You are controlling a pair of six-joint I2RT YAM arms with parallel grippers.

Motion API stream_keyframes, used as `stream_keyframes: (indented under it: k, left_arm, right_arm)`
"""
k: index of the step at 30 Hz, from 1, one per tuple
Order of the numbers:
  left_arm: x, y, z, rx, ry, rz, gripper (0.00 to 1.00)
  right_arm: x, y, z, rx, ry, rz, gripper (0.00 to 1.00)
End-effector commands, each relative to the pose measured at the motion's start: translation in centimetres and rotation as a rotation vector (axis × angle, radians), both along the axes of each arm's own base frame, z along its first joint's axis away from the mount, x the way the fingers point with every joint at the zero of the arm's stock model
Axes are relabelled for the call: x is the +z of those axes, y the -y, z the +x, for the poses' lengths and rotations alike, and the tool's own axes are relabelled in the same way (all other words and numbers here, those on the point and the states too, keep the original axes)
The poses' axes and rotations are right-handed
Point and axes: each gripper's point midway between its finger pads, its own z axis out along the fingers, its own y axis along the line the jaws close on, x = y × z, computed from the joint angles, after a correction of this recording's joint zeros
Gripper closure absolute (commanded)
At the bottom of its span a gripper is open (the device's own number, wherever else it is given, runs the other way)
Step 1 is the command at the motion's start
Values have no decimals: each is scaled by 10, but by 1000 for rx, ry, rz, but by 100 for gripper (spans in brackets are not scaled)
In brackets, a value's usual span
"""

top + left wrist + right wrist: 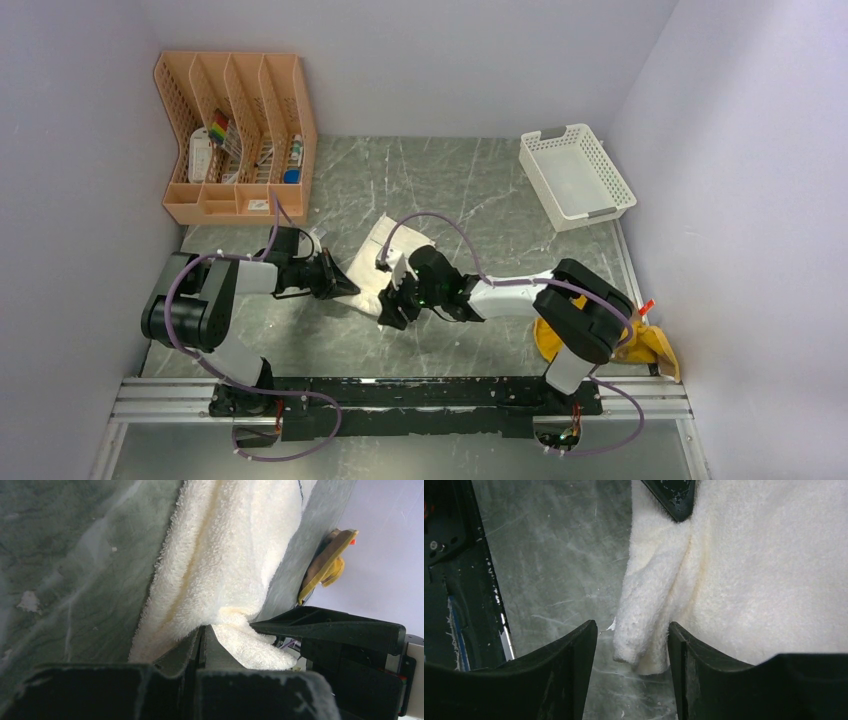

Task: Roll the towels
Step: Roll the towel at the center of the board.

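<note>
Left tool [202, 632] pinches cream towel [225, 555]; fluffy terry bunched into folds.

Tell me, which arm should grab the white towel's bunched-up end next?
Right. The right gripper straddles the bunched end of the white towel, open and likely ready to close. The left gripper is shut on that towel's edge, holding it.

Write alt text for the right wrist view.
A bunched fold of a cream-white towel lies between the open fingers of the right gripper, not yet pinched. At the top, the black tip of the left gripper pinches the same towel. Grey marbled table shows at left.
</note>
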Motion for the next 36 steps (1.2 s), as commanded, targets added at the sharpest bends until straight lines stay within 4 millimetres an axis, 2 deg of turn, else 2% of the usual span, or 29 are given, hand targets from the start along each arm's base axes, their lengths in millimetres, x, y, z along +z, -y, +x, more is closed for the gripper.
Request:
stream_keyframes:
  k: [1, 7, 8, 12, 20, 22, 25, 36]
  left_arm:
    - [-26, -21, 2, 48, -22, 131, 93]
    - [-25, -22, 4, 48, -19, 139, 93]
    - [-25, -23, 4, 48, -19, 144, 93]
    - [-23, -24, 5, 52, -15, 153, 93]
    - [-24, -25, 4, 55, -16, 162, 93]
    - [-24, -26, 4, 54, -17, 165, 93]
    - [-23, -27, 5, 55, -18, 173, 93]
    - [-17, -44, 18, 110, 0, 221, 93]
  right_arm:
    - [8, 3, -6, 5, -39, 17, 46]
    - [13, 7, -8, 6, -104, 50, 49]
    - [13, 9, -7, 4, -126, 61, 55]
    - [17, 13, -3, 4, -241, 105, 69]
    - [3, 14, -5, 13, -382, 45, 75]
    - [0, 14, -8, 18, -417, 37, 83]
    - [-3, 15, -13, 33, -488, 33, 100]
    - [-20, 43, -28, -25, -712, 11, 100]
